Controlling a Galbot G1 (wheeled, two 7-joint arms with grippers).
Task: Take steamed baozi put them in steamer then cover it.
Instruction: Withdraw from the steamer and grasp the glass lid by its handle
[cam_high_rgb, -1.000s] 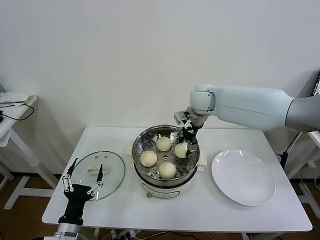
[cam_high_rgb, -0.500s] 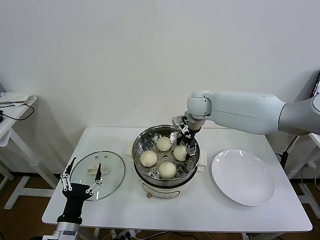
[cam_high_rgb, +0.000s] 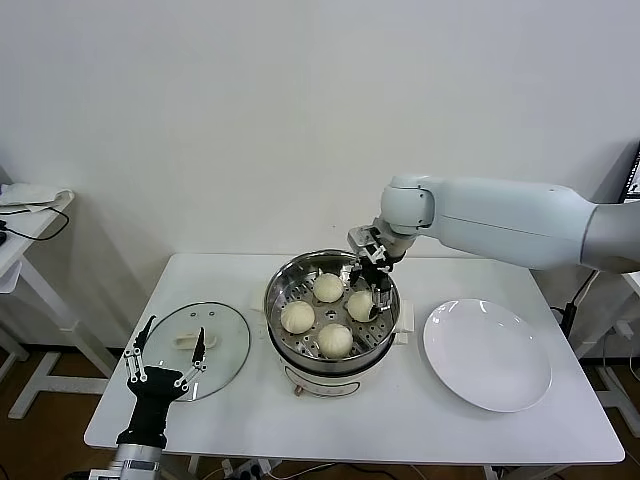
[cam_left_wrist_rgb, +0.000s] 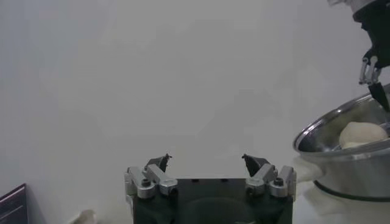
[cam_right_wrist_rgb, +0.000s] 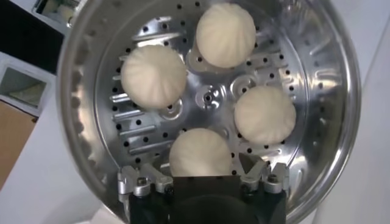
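The steamer (cam_high_rgb: 270, 305) stands mid-table with several cream-white baozi (cam_high_rgb: 297, 317) on its perforated tray. My right gripper (cam_high_rgb: 374, 287) hangs open just above the rightmost baozi (cam_high_rgb: 361, 305), apart from it. In the right wrist view that baozi (cam_right_wrist_rgb: 200, 152) lies between the spread fingers of the right gripper (cam_right_wrist_rgb: 203, 162), inside the steamer (cam_right_wrist_rgb: 79, 103). The cover (cam_high_rgb: 225, 345), a glass lid, lies flat on the table to the left. My left gripper (cam_high_rgb: 165, 358) is open and empty in the air, well above the table. The left wrist view shows the left gripper (cam_left_wrist_rgb: 206, 158) with nothing between its fingers and the steamer (cam_left_wrist_rgb: 341, 161) farther off.
A bare white plate (cam_high_rgb: 487, 353) lies on the table right of the steamer. The white wall stands close behind the table. A small side table (cam_high_rgb: 30, 215) is at the far left.
My right gripper has opened and let go of the rightmost baozi, which now rests on the tray; the gripper has stayed at the same height. The left arm has barely moved.
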